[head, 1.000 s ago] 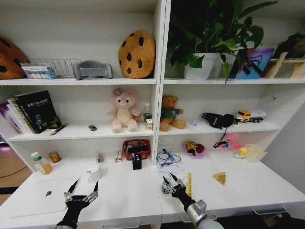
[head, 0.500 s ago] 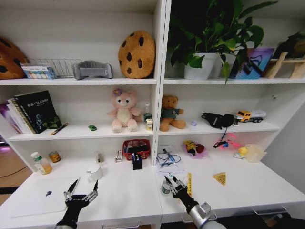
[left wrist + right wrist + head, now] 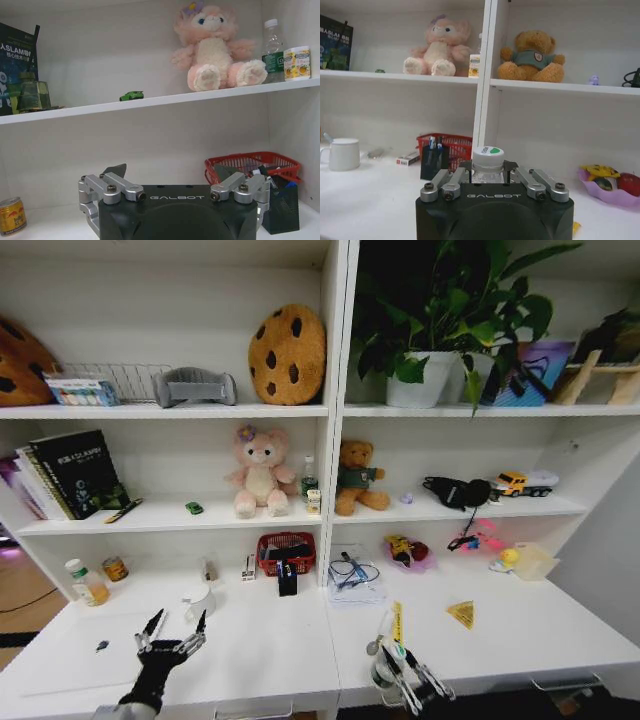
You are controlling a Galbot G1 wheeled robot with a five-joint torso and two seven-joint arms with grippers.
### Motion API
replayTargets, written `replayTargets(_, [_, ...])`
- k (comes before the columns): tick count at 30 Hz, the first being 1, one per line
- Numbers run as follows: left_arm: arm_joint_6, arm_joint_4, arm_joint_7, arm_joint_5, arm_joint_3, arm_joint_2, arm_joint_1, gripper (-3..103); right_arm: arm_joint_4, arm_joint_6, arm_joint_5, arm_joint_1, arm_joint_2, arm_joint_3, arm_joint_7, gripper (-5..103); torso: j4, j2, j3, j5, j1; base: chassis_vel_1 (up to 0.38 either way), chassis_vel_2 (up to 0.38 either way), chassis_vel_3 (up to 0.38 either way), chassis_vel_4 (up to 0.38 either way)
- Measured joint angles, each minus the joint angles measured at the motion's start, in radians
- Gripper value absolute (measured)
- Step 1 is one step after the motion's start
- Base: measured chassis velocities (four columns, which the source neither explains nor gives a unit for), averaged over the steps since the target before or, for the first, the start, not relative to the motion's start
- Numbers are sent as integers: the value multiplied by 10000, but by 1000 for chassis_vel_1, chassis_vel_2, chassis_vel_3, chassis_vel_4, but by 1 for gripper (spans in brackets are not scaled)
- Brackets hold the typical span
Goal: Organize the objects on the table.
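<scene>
My right gripper [image 3: 398, 660] is held well above the white table's [image 3: 270, 650] near edge, right of centre. It is shut on the small green-capped jar [image 3: 381, 674]. In the right wrist view the jar's white cap with a green mark [image 3: 487, 154] stands between the fingers [image 3: 454, 177]. My left gripper [image 3: 171, 634] is open above the right edge of the slim silver laptop [image 3: 75, 660]; its fingers [image 3: 112, 178] are spread wide with nothing between them. The tiny green toy car [image 3: 193, 507] [image 3: 131, 95] sits on the lower shelf. Pens stand in a black holder [image 3: 287, 579] [image 3: 431, 162].
A white mug [image 3: 200, 602], a red basket [image 3: 286, 551], a yellow ruler [image 3: 396, 621], a yellow triangle [image 3: 461, 614], a spoon-like thing [image 3: 375, 641] and a pink bowl of toys [image 3: 409, 553] lie on the table. A bottle [image 3: 86, 582] and a can [image 3: 115, 568] stand at the back left.
My right gripper has drawn back toward the table's near edge, and the jar has come with it from beside the ruler. The left gripper has barely moved.
</scene>
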Motion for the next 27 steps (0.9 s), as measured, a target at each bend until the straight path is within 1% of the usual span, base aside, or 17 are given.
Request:
replayTargets(1, [0,0,0,0,0,0,0,99,0,0,0,0,0,0,0,30,0,0,0,0,0,0,0,0,0])
replayTargets(2, [-11,-12,0,0,13,1,-7,99,-456,768,-123,-531,16,106,13,30,3,0,0,0,0,0,0,0,0])
replayTargets(3, [-42,-13,1,18,23,1,-7,99,-826,1180,-326,-755,36,124,103,30,3,0,0,0,-1,0,0,0,0])
replayTargets(4, [-42,-13,1,18,23,1,-7,99,-826,1180,-326,-755,36,124,103,30,3,0,0,0,-1,0,0,0,0])
replayTargets(7, [-101,5,7,51,79,-24,-23,99,-1960,1842,-869,-1008,97,-61,442,30,4,0,1,1,-1,0,0,0,0])
replayTargets(10, [-135,24,11,55,105,-95,-29,99,-2749,2079,-1137,-989,124,-256,629,30,1,0,1,1,-1,0,0,0,0])
replayTargets(11, [-135,24,11,55,105,-95,-29,99,-2749,2079,-1137,-989,124,-256,629,30,1,0,1,1,-1,0,0,0,0])
replayTargets(13, [-249,85,39,140,163,-231,33,99,-3805,2219,-1384,-538,231,-412,875,30,3,0,1,3,-1,0,0,0,0])
replayTargets(16, [-280,99,63,186,182,-250,50,99,-4243,2209,-1386,-269,243,-440,895,30,3,0,2,1,-1,0,0,0,0])
replayTargets(18, [-282,102,68,206,198,-227,56,99,-5467,2099,-1313,494,160,-505,891,30,3,-1,2,3,0,0,0,0,0])
replayTargets(19, [-282,102,68,206,198,-227,56,99,-5467,2099,-1313,494,160,-505,891,30,3,-1,2,3,0,0,0,0,0])
replayTargets(21, [-275,97,62,204,170,-186,76,99,-6464,2019,-1305,1206,94,-554,840,30,3,-2,2,2,0,0,0,0,0])
replayTargets(22, [-270,88,58,204,149,-180,123,99,-7080,1968,-1421,1734,87,-564,786,30,1,-2,2,3,0,0,0,0,0])
replayTargets(23, [-270,88,58,204,149,-180,123,99,-7080,1968,-1421,1734,87,-564,786,30,1,-2,2,3,0,0,0,0,0])
replayTargets(25, [-268,87,53,257,139,-189,222,99,-8075,1899,-1853,2772,146,-526,632,30,5,-2,2,2,-1,0,0,0,0])
replayTargets(26, [-268,87,53,257,139,-189,222,99,-8075,1899,-1853,2772,146,-526,632,30,5,-2,2,2,-1,0,0,0,0])
replayTargets(27, [-268,87,52,288,139,-196,254,99,-8475,1828,-1899,3164,175,-540,583,30,6,-2,2,2,0,0,0,0,0])
